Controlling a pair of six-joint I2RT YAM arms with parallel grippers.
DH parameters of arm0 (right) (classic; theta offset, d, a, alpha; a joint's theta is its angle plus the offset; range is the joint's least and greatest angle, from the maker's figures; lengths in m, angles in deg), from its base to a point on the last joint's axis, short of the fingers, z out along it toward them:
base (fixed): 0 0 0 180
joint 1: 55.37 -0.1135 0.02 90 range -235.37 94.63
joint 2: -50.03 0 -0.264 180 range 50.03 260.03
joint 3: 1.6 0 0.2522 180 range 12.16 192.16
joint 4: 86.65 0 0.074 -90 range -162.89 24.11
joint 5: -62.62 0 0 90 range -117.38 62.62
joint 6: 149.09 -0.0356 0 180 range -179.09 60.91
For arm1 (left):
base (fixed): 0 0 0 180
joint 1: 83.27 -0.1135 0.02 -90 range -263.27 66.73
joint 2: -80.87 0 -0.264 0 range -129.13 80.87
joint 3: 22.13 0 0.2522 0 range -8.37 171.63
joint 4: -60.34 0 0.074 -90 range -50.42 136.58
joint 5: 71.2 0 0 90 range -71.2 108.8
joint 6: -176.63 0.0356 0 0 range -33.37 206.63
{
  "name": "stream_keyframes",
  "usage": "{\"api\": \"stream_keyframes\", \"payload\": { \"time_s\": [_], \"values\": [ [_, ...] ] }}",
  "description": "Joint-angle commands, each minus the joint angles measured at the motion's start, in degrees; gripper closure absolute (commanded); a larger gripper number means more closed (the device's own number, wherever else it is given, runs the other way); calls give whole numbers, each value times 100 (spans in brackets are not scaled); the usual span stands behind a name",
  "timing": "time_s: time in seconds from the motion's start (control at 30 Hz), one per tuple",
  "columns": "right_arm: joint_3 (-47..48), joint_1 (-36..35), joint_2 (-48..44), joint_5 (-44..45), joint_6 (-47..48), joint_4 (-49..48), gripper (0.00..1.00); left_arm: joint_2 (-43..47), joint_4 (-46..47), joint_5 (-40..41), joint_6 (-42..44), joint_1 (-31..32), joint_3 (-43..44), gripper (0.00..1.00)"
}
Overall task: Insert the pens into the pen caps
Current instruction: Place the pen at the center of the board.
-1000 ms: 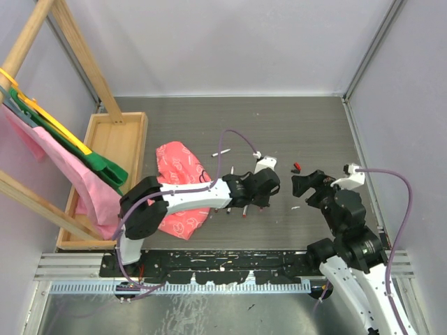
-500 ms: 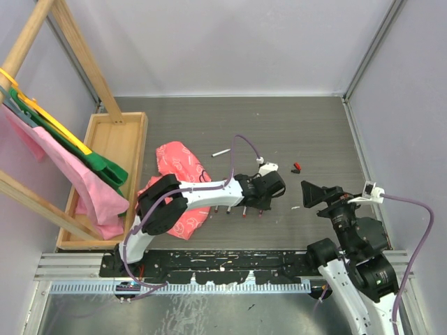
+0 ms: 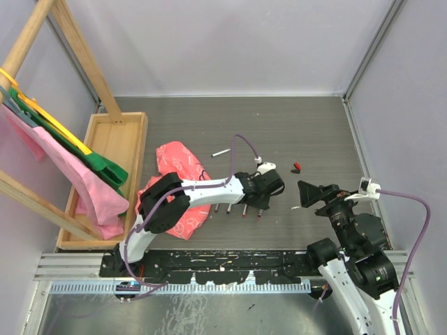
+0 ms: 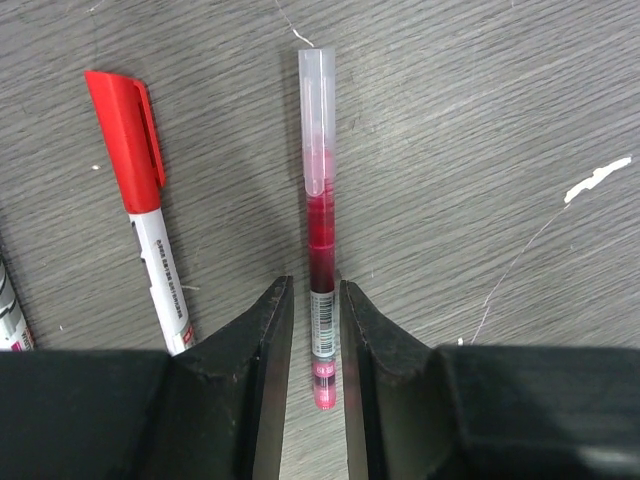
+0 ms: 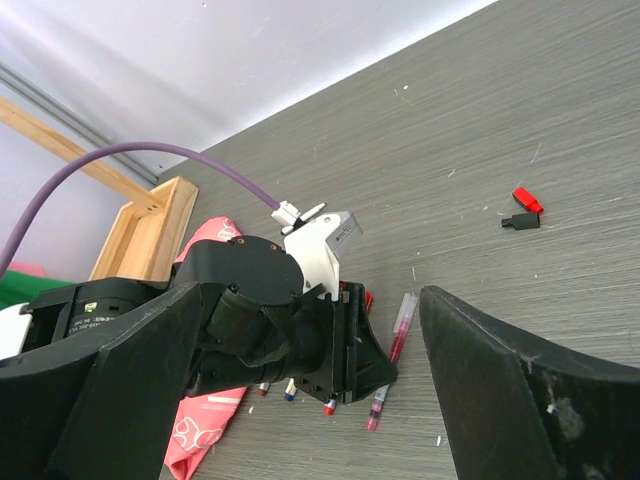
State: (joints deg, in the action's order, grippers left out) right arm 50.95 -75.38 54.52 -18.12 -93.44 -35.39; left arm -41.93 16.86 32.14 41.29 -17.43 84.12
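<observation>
A red-ink pen (image 4: 320, 230) with a clear cap lies flat on the table, its tail end between the fingers of my left gripper (image 4: 312, 290). The jaws stand slightly apart, with a thin gap on each side of the barrel. A white marker with a red cap (image 4: 135, 160) lies just left of it. The same red pen (image 5: 400, 325) shows beside the left gripper (image 3: 269, 185), with more pens' tips (image 3: 244, 215) under the arm. Two loose pen caps, a red one (image 5: 527, 199) and a black one (image 5: 520, 221), lie farther back. My right gripper (image 3: 314, 194) hovers wide open and holds nothing.
A pink patterned cloth (image 3: 178, 188) lies under the left arm. A wooden tray (image 3: 115, 139) and a wooden rack with hanging cloths stand at the far left. Another white pen (image 3: 221, 152) lies behind the left arm.
My left gripper's jaws have parted a little around the red pen, which now lies on the table. The right arm drew back to the right and then held still.
</observation>
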Motion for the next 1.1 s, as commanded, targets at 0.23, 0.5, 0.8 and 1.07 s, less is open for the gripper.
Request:
{"api": "stream_keyframes", "payload": {
  "time_s": [0.23, 0.5, 0.8, 1.07],
  "values": [
    [58, 24, 216, -132, 4, -214, 6, 460, 632, -510, 113, -212, -243, 72],
    [5, 28, 298, -216, -41, -216, 6, 1607, 1183, -773, 697, -452, -693, 67],
    [-74, 31, 503, -144, -101, -47, 7, 2704, 761, -453, 1550, -690, -1117, 60],
    [-189, 25, 857, -152, -238, -40, 8, 3619, 578, -211, 1895, -989, -1886, 57]
  ]
}}
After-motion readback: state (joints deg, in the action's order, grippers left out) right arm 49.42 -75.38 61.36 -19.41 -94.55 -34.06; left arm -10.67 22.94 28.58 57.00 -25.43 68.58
